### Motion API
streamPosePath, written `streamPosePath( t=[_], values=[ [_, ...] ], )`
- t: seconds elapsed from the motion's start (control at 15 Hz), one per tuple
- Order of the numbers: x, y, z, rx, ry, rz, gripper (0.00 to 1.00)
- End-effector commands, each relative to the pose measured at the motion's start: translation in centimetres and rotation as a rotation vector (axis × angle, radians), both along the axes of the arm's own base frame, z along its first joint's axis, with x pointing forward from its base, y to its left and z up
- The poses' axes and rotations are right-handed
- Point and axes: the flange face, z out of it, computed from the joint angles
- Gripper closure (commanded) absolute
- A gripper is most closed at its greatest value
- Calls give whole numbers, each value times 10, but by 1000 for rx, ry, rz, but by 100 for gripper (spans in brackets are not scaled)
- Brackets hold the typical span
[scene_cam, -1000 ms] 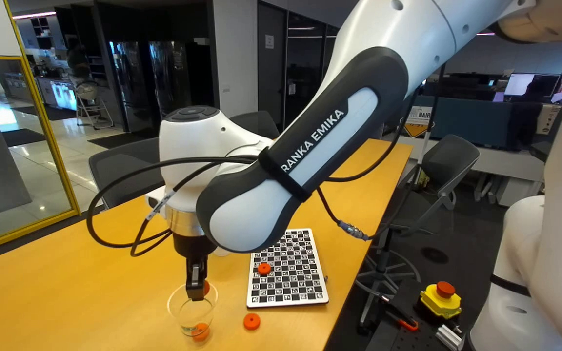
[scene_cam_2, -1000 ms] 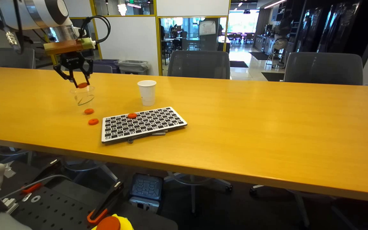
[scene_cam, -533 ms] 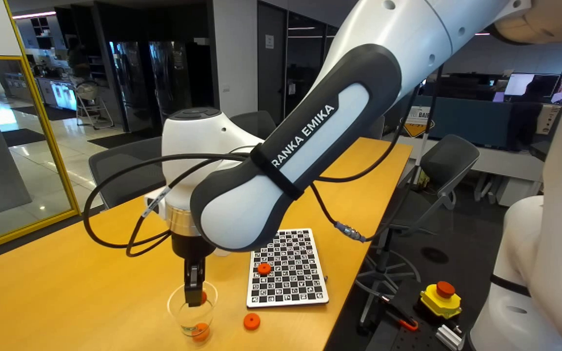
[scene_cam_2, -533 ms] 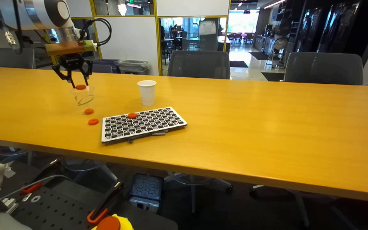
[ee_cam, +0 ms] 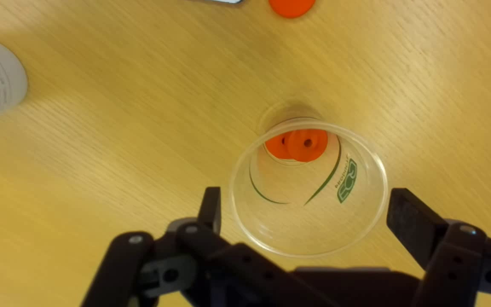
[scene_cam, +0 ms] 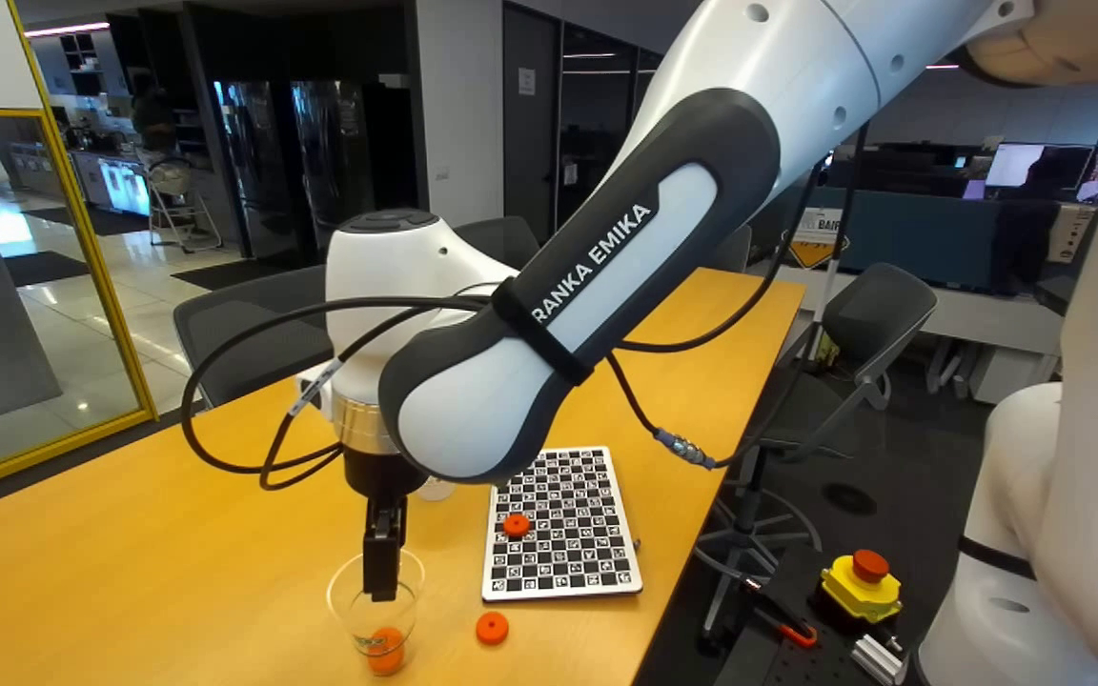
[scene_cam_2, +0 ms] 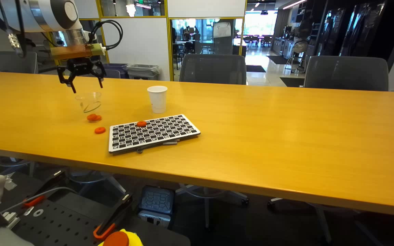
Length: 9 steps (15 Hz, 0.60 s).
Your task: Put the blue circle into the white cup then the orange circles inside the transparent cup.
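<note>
The hand (scene_cam_2: 88,90) had just been spread wide, with nothing left between its fingers, and the orange disc (ee_cam: 307,145) pinched there a moment before had been let fall into the clear plastic cup (ee_cam: 313,221). It was now seen on the cup's floor, partly overlapping a second orange disc (ee_cam: 274,147), so another placing could be judged done. Two more were left to be placed: a third orange disc (scene_cam: 492,629), laid loose on the wooden surface (scene_cam_2: 286,136) near the cup, and a fourth orange disc (scene_cam: 516,525), rested on the ChArUco calibration board (scene_cam: 579,548). No blue disc could be seen; it was presumed to be held in the white paper cup (scene_cam_2: 157,99), which was stood upright well apart, its inside hidden. The clear cup's mouth was closely overhung by the fingers, and whether its rim was touched could not be told; a straight lift was judged to be needed before any sideways move, lest the cup be tipped. Office chairs (scene_cam_2: 212,68) were ranged behind the surface, likely no hindrance.
</note>
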Motion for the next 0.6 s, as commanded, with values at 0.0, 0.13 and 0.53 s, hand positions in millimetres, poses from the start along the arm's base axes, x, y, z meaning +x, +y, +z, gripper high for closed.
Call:
streamPosePath(
  t=[0.0, 0.13, 0.53],
  values=[
    [-3, -25, 11, -21, -54, -132, 0],
    [-3, -41, 10, -33, -67, -216, 0],
    [9, -96, -14, -64, -37, -479, 0]
  ],
)
